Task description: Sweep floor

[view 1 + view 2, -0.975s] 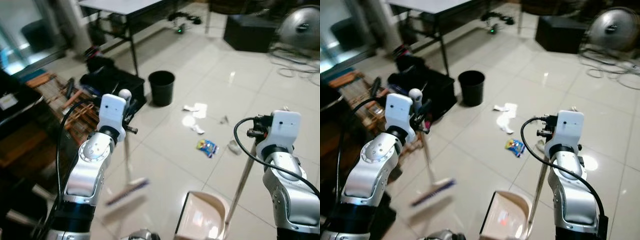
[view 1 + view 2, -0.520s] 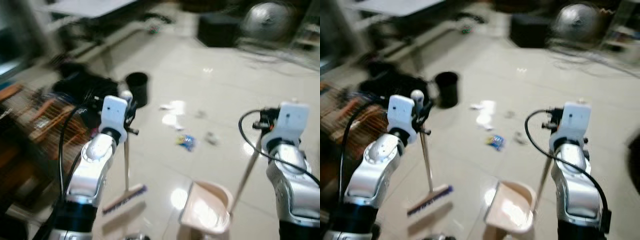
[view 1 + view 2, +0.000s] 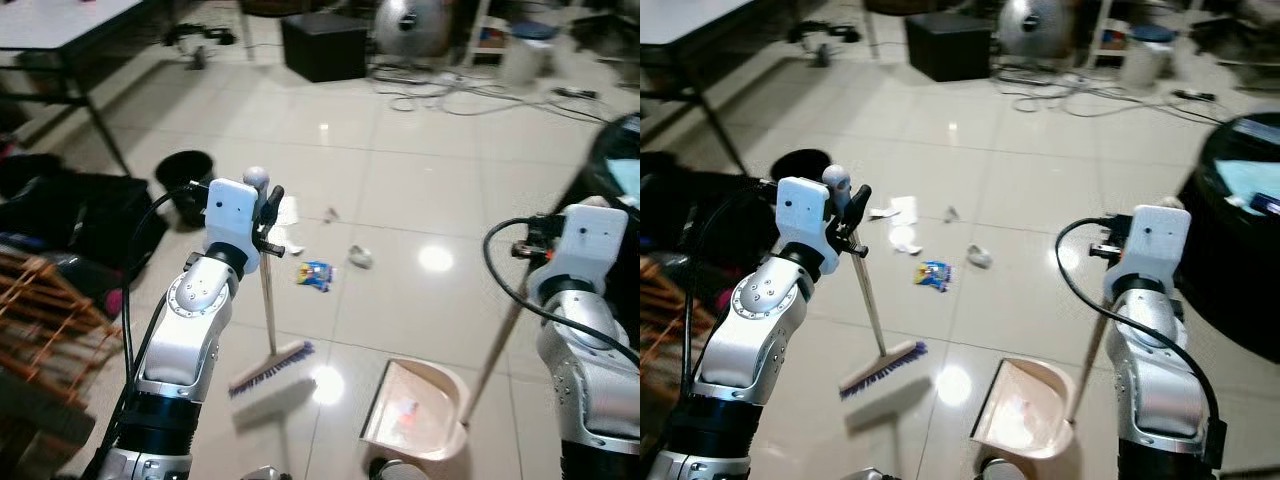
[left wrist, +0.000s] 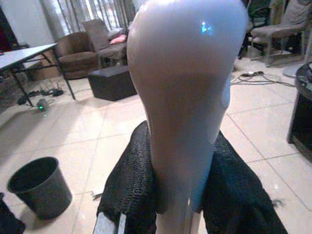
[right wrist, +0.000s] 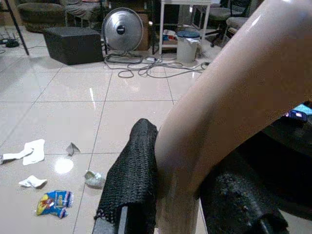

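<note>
1. Left gripper [image 3: 262, 208] is clamped tight around the top of the broom [image 3: 268, 300], right under its rounded knob. In the left wrist view you can see the black fingers [image 4: 131, 180] pressed against both sides of the pale handle.
2. Right gripper [image 5: 170, 195] is closed on the curved top of the dustpan handle [image 3: 500, 335]. The right wrist view has a finger [image 5: 131, 165] squeezed against it. The dustpan [image 3: 415, 410] itself sits low in the middle of the head view, mouth facing left toward the broom head.
3. What the next move depends on, I'd say: the litter is up-frame of the broom head [image 3: 270, 365], farther out on the tiles. The broom shaft runs nearly straight up and down in the frame, bristles at the bottom. So the brush has to get beyond the trash and pull it back toward the pan. The left arm is the closer one to it.
4. The trash: a colourful wrapper [image 3: 315, 273] centre frame, a crumpled bit [image 3: 360, 257] just right of it, white paper scraps [image 3: 288, 212] above-left, and a black bin [image 3: 185, 182] at upper left.
5. View differences: the head view shows the broom head, pan and both arms together. The right wrist view gives a low look at the wrapper [image 5: 53, 202] and scraps, plus a fan [image 5: 123, 29] and black box [image 5: 73, 45] at the back. The left wrist view picks up the bin [image 4: 39, 187].
</note>
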{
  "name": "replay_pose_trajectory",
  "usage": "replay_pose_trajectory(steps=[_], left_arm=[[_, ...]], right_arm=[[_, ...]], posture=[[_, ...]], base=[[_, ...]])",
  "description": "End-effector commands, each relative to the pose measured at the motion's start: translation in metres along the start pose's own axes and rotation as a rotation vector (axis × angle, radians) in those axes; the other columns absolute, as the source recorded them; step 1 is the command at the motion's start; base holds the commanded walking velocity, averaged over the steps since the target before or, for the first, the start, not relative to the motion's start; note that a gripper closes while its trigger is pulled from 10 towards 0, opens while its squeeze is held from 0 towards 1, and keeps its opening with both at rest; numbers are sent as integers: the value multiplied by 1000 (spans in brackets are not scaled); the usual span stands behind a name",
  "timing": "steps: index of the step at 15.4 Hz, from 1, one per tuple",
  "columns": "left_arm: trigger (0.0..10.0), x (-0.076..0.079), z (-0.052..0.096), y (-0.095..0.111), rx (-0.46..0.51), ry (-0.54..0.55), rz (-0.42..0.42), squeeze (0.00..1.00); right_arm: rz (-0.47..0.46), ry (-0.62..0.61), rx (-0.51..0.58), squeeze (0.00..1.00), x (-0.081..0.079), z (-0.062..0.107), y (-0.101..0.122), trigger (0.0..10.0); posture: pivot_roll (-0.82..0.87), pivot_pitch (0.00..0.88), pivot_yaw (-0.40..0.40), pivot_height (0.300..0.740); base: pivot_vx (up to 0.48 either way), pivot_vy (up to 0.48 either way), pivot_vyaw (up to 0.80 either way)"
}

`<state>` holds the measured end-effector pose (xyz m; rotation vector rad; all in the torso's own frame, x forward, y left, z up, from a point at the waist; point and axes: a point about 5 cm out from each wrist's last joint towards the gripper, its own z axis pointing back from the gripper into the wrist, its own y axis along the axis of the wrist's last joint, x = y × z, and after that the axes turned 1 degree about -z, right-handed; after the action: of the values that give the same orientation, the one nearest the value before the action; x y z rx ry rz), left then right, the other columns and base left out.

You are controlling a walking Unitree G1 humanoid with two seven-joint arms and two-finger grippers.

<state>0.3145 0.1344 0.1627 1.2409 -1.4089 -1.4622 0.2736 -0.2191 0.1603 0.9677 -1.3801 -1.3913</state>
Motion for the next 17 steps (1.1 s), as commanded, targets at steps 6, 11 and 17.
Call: replay_pose_trajectory(steps=[6,11,17], left_arm=[[10000,-10,3,5,29,51,7,0],[10000,-12,6,4,22,57,-3,0],[10000,-15,6,3,21,75,-12,0]], right_arm=[[82,15,58,0,-7,-3,11,10000],[23,58,75,0,-14,0,11,10000],[15,61,96,0,-15,0,12,10000]], posture=[[-56,43,39,740],[-38,49,37,740],[-29,46,36,740]], base=[[298,0,0],[338,0,0],[338,0,0]])
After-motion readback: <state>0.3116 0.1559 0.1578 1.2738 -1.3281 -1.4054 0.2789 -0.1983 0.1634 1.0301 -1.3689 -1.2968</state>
